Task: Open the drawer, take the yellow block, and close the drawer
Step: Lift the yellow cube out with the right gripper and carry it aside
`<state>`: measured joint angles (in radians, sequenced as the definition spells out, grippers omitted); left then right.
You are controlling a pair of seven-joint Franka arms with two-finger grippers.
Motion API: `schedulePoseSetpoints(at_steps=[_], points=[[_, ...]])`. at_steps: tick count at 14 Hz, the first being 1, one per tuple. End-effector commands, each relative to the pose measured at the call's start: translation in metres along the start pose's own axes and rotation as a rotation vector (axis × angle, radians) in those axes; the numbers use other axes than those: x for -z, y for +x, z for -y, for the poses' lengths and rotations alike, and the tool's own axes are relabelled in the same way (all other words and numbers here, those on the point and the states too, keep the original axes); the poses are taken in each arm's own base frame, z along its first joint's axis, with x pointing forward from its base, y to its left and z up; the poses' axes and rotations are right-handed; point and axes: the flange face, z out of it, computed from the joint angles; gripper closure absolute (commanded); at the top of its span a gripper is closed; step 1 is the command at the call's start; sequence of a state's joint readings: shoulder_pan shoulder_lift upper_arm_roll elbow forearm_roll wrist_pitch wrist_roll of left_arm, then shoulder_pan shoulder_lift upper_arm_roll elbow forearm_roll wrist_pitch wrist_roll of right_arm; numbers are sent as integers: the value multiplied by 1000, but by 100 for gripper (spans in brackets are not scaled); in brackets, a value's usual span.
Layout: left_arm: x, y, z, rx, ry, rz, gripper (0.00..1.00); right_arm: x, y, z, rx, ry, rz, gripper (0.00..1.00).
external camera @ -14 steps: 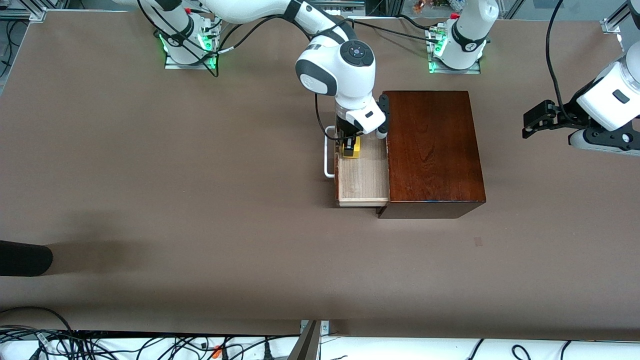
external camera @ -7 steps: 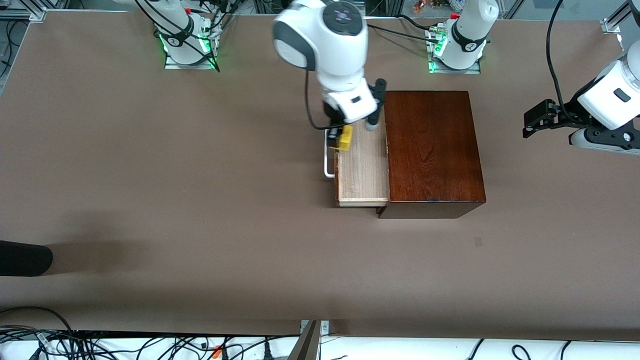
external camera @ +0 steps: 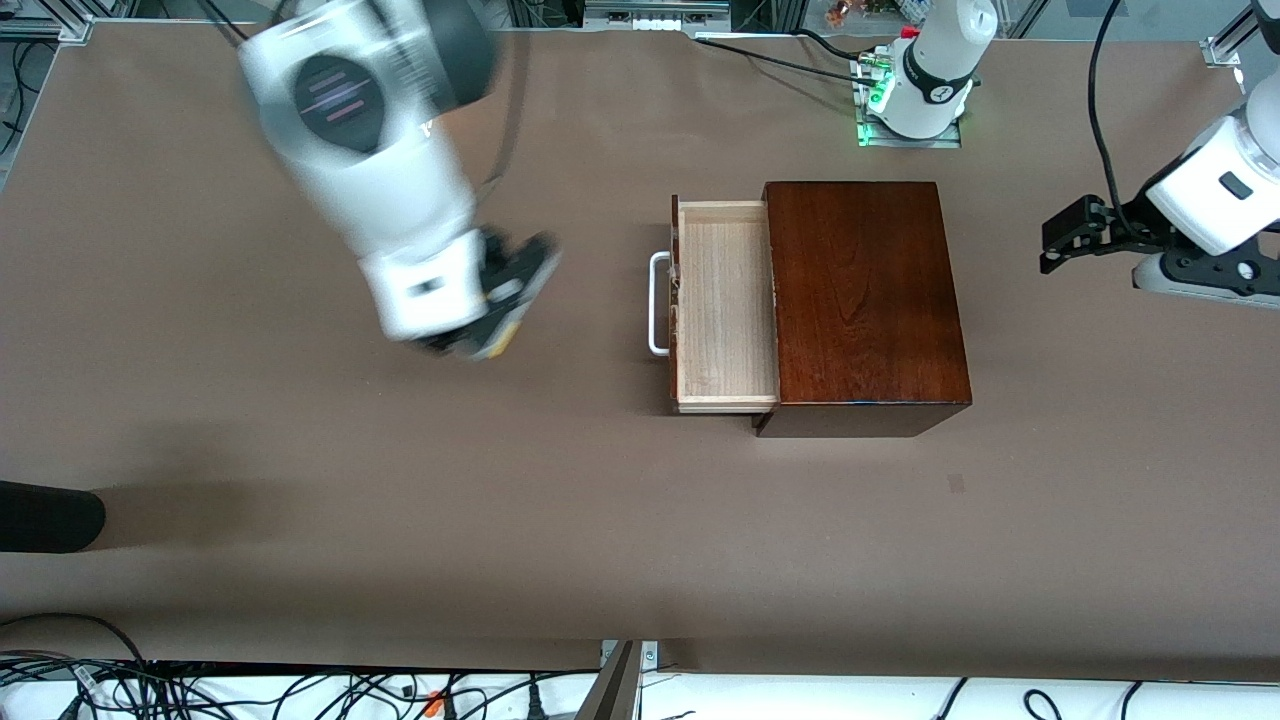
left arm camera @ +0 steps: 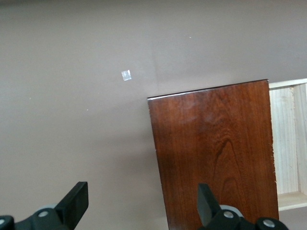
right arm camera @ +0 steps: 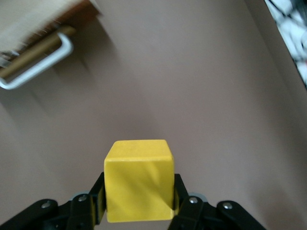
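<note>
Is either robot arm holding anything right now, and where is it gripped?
The right claw pinches the yellow block by two opposite side faces, over bare table. The left claw is open and holds nothing.

Wide matte brown table surface (external camera: 300,560) fills the view, evenly lit. Tangled black cables (external camera: 200,690) on a white ledge run along its camera-side edge. Silver aluminium frame rails (external camera: 60,25) at its corner. Small pale tape square (external camera: 957,484) on the table.
</note>
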<state>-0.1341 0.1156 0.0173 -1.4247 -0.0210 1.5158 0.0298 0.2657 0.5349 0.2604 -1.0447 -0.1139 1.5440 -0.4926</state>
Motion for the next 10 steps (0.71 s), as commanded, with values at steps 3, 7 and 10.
schedulePoseSetpoints(at_steps=[3,7,10], points=[[-16,2,-101,-199,15,26,0,-12,-84,-68,-166,62,53,100],[-27,-5,-211,-387,1,3,0,-49,-109,-91,-259,72,120,100],[-39,-20,-304,-577,-10,-6,0,-64,-112,-89,-367,71,138,100]])
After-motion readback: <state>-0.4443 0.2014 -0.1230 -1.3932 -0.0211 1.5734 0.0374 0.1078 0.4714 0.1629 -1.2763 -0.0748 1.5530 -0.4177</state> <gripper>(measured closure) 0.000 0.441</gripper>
